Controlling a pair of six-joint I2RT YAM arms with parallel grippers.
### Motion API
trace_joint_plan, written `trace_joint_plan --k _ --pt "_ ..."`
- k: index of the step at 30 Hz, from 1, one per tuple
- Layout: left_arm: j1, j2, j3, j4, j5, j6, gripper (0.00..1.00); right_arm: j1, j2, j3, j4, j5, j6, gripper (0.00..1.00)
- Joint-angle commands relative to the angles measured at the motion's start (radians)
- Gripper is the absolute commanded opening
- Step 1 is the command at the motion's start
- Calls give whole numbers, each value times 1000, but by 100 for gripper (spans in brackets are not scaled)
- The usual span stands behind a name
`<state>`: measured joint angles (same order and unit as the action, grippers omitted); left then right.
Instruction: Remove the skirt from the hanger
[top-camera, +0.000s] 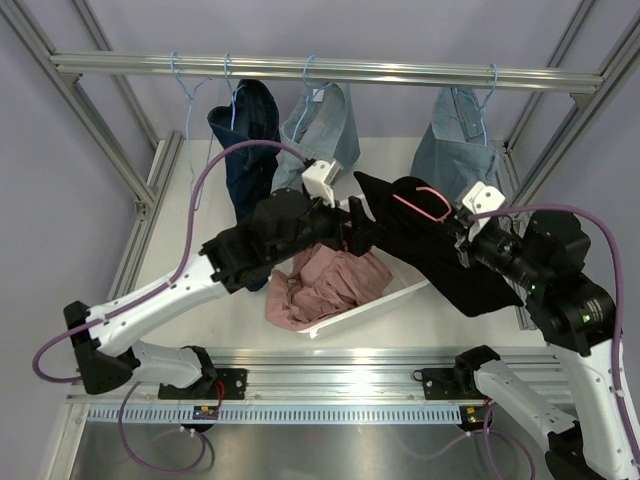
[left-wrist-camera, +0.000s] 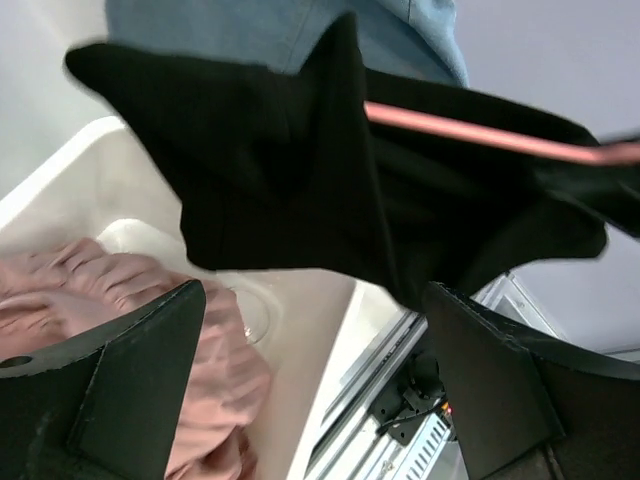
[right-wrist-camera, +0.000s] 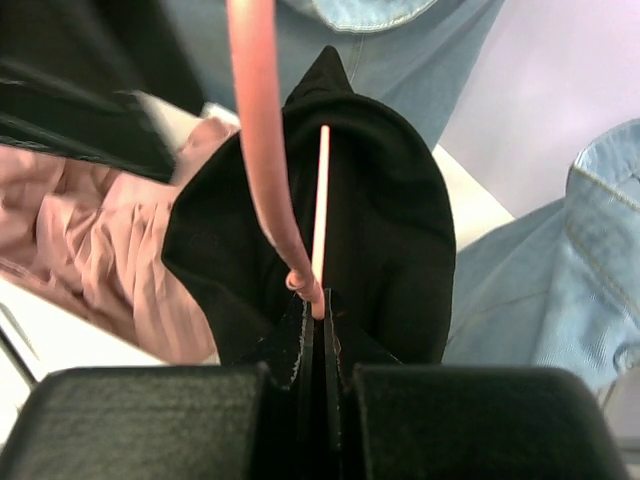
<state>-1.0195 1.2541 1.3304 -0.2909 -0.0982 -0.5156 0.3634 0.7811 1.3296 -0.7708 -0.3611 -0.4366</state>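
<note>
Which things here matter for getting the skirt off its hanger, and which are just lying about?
Job: black skirt, pink hanger, right gripper shut on the hanger, open left gripper.
Lying about: hanging denim clothes, pink clothes, white bin.

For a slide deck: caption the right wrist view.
Right fingers shut on the pink hanger, black skirt draped over it, denim behind.
</note>
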Motion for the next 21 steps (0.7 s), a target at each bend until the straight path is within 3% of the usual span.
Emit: trace_joint_plan --k 1,6,9,13,14,17,21 --pt "-24 83 91 61 -14 2 91 -3 -35 -36 -47 10 -59 0" --pt "-57 197 188 64 -70 20 90 -7 -80 -67 -68 -9 -51 0" --pt "-63 271 268 -3 -194 26 77 -9 -95 -70 -82 -9 -56 0" --pt "-63 352 351 -109 -319 58 31 -9 -112 -70 -119 11 -74 0" --pt "-63 370 368 -122 -342 72 11 -9 -117 -69 -134 22 -80 0" --pt "-63 392 377 -151 -377 101 0 -11 -143 -67 -166 34 -109 0" --pt "-62 398 385 -155 -434 161 0 -17 -170 -67 -220 13 -137 0"
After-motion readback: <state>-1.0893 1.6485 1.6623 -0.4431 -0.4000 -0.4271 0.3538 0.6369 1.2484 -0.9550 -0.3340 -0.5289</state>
